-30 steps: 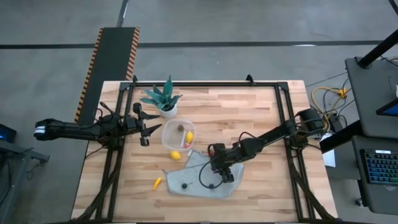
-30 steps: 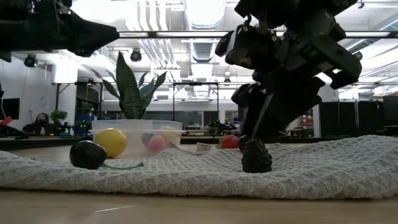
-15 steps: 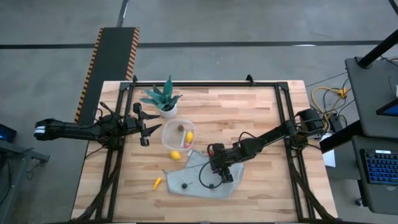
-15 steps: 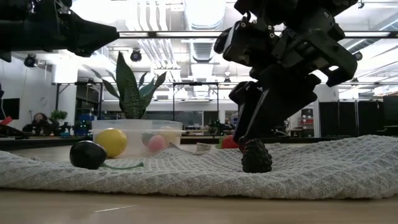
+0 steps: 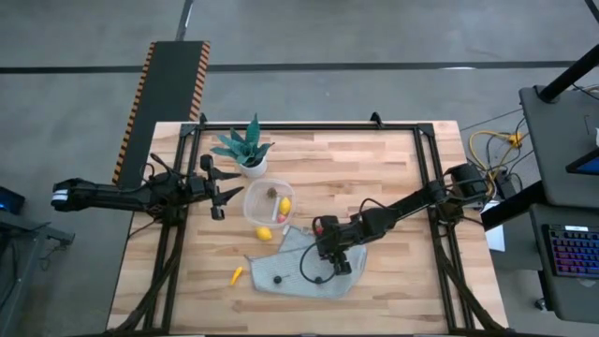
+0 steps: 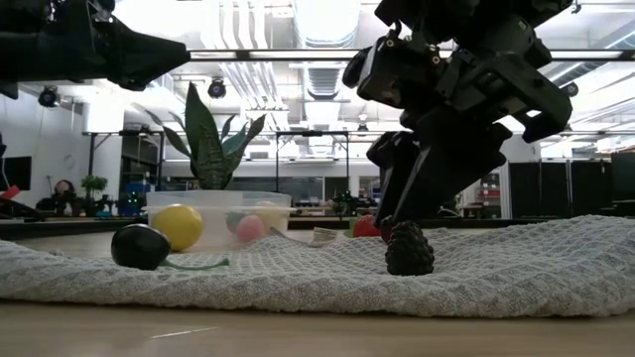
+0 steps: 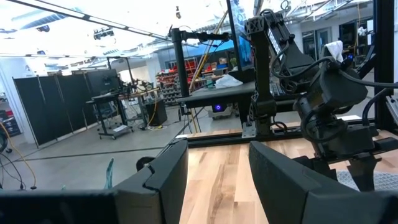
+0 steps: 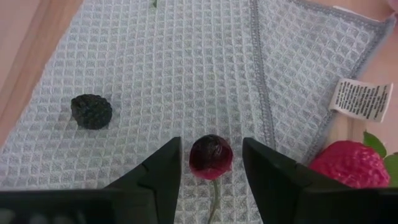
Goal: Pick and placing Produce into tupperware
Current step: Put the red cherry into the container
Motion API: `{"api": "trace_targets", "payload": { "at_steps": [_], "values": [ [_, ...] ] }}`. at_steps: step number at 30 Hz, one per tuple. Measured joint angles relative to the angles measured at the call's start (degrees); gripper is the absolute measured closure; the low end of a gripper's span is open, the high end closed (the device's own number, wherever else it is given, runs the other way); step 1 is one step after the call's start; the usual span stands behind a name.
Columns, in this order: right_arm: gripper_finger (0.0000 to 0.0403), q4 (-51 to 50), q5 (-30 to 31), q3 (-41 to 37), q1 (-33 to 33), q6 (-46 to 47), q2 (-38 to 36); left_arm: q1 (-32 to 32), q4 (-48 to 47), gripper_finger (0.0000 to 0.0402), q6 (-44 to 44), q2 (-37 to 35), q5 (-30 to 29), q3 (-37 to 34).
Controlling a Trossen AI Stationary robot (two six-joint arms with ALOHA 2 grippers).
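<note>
Nearest to our right end effector (image 8: 211, 186) lies a dark red cherry (image 8: 211, 156) on the grey waffle cloth (image 8: 186, 74); the two fingers are spread, one on each side of the fruit, and they do not pinch it yet; the cherry's thin stem runs back toward the wrist, at about 6 o'clock in the right wrist view, so we judge its long axis to run along the gap between the fingers and not across it; the round body is what the fingers would meet.

A little farther on the same cloth, at about 10 o'clock from the cherry, sits a black bumpy berry (image 8: 91, 111), and at about 3 o'clock a red strawberry (image 8: 352, 164) lies just off the cloth edge beside the white label (image 8: 361, 99).

Farther again, in the high view, the tupperware (image 5: 269, 203) stands at about 11 o'clock from the right end effector (image 5: 329, 262), already with produce inside it; a lemon (image 5: 265, 233) lies on the desk (image 5: 374, 168) just outside its rim; an orange carrot (image 5: 237, 274) lies at about 7 o'clock from the container.

Our left end effector (image 5: 221, 194) waits with fingers spread, just beside the tupperware at its 9 o'clock; the right arm is clearly the nearer one to the cherry.
</note>
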Motion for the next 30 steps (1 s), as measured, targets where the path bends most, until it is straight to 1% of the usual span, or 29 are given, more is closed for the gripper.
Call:
{"api": "trace_targets", "payload": {
  "at_steps": [12, 24, 30],
  "values": [
    [0.0269, 0.4, 0.0, -1.0, 0.0, 0.4, 0.0, 0.0, 0.0, 0.0245, 0.0, 0.0, 0.0, 0.0],
    [0.0288, 1.0, 0.0, -1.0, 0.0, 1.5, 0.0, 0.0, 0.0, 0.0245, 0.0, 0.0, 0.0, 0.0],
    [0.0305, 2.1, 0.0, -1.1, 0.0, 1.5, 0.0, 0.0, 0.0, 0.0245, 0.0, 0.0, 0.0, 0.0]
  ]
}}
